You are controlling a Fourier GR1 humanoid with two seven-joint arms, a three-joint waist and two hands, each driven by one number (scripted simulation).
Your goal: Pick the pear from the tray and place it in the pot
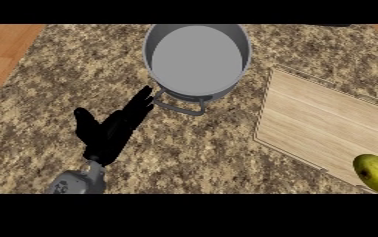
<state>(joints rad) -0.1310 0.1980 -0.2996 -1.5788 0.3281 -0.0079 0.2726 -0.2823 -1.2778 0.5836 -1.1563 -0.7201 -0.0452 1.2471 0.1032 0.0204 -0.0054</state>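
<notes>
- Grey left forearm (pixel 77 181): enters at the view's lower edge, nearer than and to the left of the pot, angled up toward it.
- Yellow-green pear (pixel 367 170): lies on the near right corner of the tray, well apart from the pot, nearer and far to its right. It is partly cut off by the view's right edge. No hand touches it.
- Black left hand (pixel 111 131): sits above the counter, just nearer than and left of the pot. It holds nothing, with the thumb spread out to the left.
- Fingers (pixel 140 103): straight and close together, with tips just beside the left end of the pot's handle. Whether they touch cannot be told.
- Speckled brown granite counter (pixel 221 151): carries both pot and tray.
- Flat rectangular light-wood tray (pixel 317 121): lies right of the pot, turned at an angle, apart from it.
- Grey wire loop handle (pixel 179 106): projects from the pot's near side.
- Round grey metal pot (pixel 184 92): stands upright at the far centre, its plain grey floor visible inside.
- Orange-brown wooden strip (pixel 18 43): far left of the pot, at the counter's edge.
- Right hand: outside the view.
</notes>
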